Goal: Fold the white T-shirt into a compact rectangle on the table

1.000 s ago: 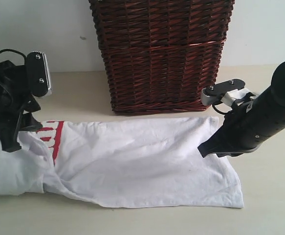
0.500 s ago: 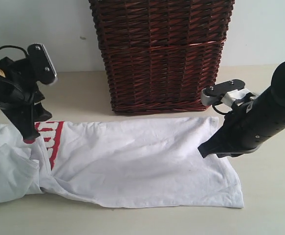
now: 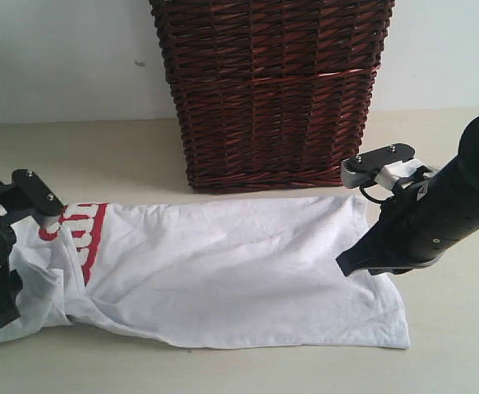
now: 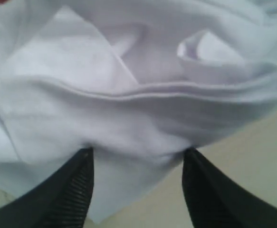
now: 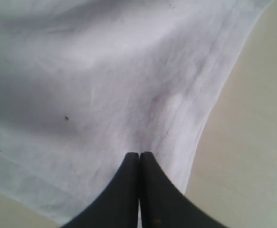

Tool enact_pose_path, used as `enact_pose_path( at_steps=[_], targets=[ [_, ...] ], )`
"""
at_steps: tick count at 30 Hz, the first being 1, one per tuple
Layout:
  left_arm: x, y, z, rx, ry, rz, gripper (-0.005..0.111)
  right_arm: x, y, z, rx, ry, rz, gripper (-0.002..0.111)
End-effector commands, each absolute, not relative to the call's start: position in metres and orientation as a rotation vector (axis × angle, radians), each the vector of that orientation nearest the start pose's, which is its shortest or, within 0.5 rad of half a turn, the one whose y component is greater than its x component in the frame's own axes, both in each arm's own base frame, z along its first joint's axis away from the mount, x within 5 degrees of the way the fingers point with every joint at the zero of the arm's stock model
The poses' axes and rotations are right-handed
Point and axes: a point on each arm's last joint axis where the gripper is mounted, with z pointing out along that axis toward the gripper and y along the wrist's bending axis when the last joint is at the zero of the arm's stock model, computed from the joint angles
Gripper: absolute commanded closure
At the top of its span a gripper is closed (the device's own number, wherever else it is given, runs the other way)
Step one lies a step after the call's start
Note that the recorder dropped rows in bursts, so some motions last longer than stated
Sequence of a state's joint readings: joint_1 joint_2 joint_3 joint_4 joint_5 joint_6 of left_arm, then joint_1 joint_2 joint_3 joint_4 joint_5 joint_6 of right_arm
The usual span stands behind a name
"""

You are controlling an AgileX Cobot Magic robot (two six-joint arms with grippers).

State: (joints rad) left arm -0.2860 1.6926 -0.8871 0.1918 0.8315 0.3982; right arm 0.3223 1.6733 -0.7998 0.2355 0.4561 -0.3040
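The left arm is bent low at the left end of the shirt (image 3: 223, 271). The left gripper (image 4: 138, 156) points down with its fingers wide apart. Bunched cloth sits right at the tips, but I cannot tell if they touch it. The right arm slants down from the right. The right gripper (image 5: 139, 156) has its fingers pressed tight together, over the shirt near its hem. The shirt lies long on the table (image 3: 453, 345), just in front of the basket (image 3: 272, 90). It is smooth on the right and crumpled on the left, with red letters (image 3: 87, 234) showing.
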Motion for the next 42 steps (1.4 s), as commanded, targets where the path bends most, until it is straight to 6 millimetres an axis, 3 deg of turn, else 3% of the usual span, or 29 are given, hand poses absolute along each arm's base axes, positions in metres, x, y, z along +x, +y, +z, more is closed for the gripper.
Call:
enact_pose_path(
  at_steps=[1, 7, 11, 16, 18, 20, 23, 27, 30, 33, 36, 38, 42],
  targets=[
    [0.283, -0.058, 0.147, 1.089, 2.746, 0.43, 0.052, 0.272, 0.101, 0.155, -0.599, 2.719, 0.2, 0.108],
    [0.3, -0.058, 0.15, 0.692, 2.618, 0.451, 0.052, 0.272, 0.102, 0.155, -0.595, 2.72, 0.205, 0.108],
    [0.296, -0.059, 0.157, 0.814, 2.615, 0.426, 0.052, 0.272, 0.102, 0.155, -0.595, 2.72, 0.205, 0.108],
    [0.28, -0.075, 0.162, 1.035, 2.683, 0.133, 0.054, 0.272, 0.102, 0.155, -0.594, 2.718, 0.205, 0.108],
    [0.271, -0.08, 0.153, 1.143, 2.78, -0.024, 0.065, 0.272, 0.102, 0.155, -0.594, 2.718, 0.205, 0.108],
    [0.266, -0.08, 0.143, 1.212, 2.848, -0.058, 0.078, 0.272, 0.102, 0.155, -0.595, 2.72, 0.205, 0.108],
    [0.273, -0.082, 0.144, 1.128, 2.823, -0.042, 0.092, 0.272, 0.102, 0.155, -0.593, 2.722, 0.207, 0.108],
    [0.289, -0.08, 0.176, 0.93, 2.621, 0.06, 0.085, 0.272, 0.102, 0.155, -0.59, 2.723, 0.209, 0.108],
    [0.3, -0.062, 0.206, 0.72, 2.46, 0.172, 0.066, 0.272, 0.102, 0.155, -0.59, 2.723, 0.209, 0.108],
    [0.307, -0.026, 0.213, 0.464, 2.459, 0.265, 0.052, 0.272, 0.102, 0.155, -0.59, 2.723, 0.209, 0.108],
    [0.312, 0.016, 0.201, 0.225, 2.527, 0.295, 0.052, 0.272, 0.102, 0.155, -0.59, 2.723, 0.209, 0.108],
    [0.317, 0.038, 0.181, 0.093, 2.566, 0.258, 0.056, 0.272, 0.102, 0.155, -0.59, 2.723, 0.209, 0.108],
    [0.338, 0.036, 0.143, 0.09, 2.509, 0.158, 0.069, 0.272, 0.102, 0.155, -0.59, 2.723, 0.209, 0.108]
  ],
)
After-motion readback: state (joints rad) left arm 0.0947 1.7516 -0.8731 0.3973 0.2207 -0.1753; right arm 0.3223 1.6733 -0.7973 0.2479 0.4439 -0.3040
